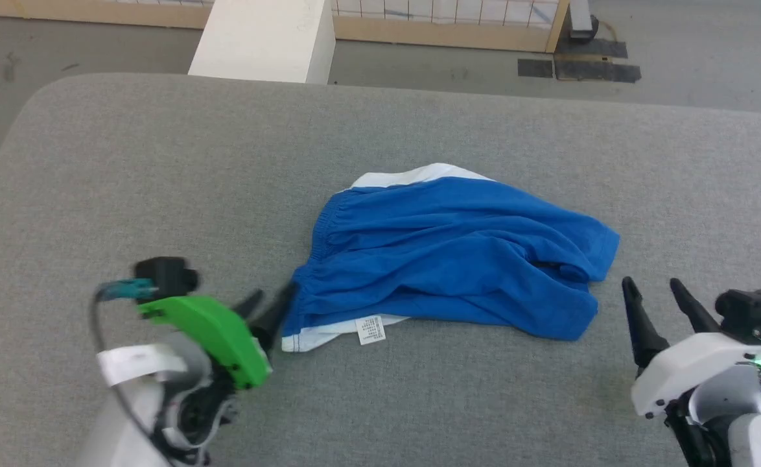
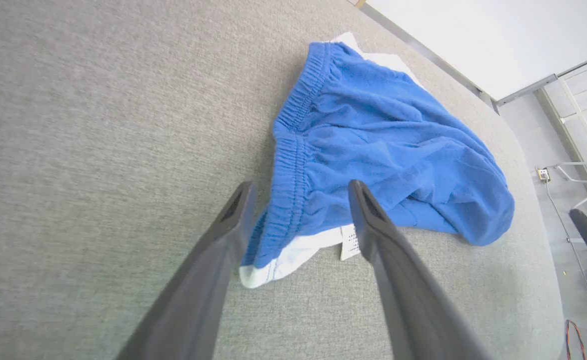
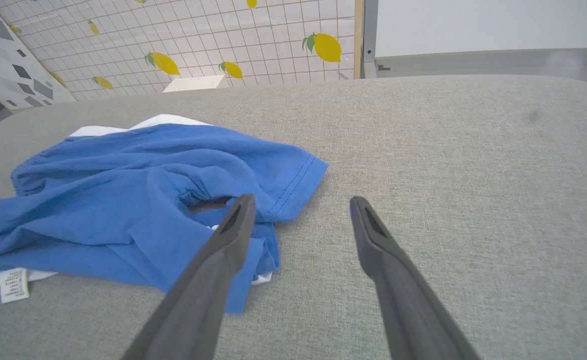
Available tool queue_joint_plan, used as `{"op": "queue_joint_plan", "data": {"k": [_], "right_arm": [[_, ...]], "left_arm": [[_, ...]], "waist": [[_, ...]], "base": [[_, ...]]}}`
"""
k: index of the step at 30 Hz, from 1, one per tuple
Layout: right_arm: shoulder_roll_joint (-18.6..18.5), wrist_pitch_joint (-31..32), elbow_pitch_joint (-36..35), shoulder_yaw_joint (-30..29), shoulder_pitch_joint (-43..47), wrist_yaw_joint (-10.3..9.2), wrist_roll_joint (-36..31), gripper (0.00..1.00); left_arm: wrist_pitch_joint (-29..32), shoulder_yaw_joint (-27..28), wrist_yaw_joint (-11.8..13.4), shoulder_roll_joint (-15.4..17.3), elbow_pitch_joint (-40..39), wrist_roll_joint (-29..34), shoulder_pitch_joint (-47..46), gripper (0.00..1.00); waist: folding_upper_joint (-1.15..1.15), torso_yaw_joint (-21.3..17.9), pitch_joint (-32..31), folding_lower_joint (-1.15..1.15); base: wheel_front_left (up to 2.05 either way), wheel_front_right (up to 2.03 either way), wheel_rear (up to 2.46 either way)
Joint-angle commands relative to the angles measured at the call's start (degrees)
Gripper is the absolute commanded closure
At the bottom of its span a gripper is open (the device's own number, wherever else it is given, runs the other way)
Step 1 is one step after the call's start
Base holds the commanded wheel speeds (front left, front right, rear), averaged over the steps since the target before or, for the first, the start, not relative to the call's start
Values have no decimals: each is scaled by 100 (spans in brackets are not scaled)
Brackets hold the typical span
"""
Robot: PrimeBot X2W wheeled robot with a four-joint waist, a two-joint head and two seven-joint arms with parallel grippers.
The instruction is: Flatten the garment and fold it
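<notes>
shorts (image 1: 452, 250): royal blue, white side stripes, rumpled mid grey counter (image 1: 160, 162), waistband (image 1: 328, 227) toward robot's left
care tag (image 1: 371, 329): white, sticking out at near edge, print too small to read
left hand (image 1: 271, 295): spread, tips at waistband's near corner, pinching nothing
right hand (image 1: 651, 283): spread, just beside shorts' right end

**Obscured and Unreadable Items**

Left gripper (image 1: 273, 293) is blurred in the head view, finger outlines indistinct. Label (image 1: 371, 329) print is too small to read; in the left wrist view one finger (image 2: 373, 230) covers part of it. Garment (image 1: 452, 253) white stripes lie mostly hidden under blue folds. White block (image 1: 264, 39) is cut off at the top edge.
</notes>
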Motion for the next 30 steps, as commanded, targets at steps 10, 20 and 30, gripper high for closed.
{"op": "queue_joint_plan", "data": {"k": [10,20,30], "right_arm": [[-1,2117,81,1114,-741,-9,-869,0],[0,3255,368,1272,-1245,-9,-1473,93],[0,3261,610,1256,-2275,-9,-1461,100]], "left_arm": [[-2953,740,55,389,-248,1327,844,0],[-3755,733,-114,136,131,1712,806,0],[-3807,870,-317,-15,192,1782,657,0]], "waist": [[0,382,96,0],[0,644,278,0],[0,700,595,0]], "base": [[0,0,0],[0,0,0],[0,0,0]]}}
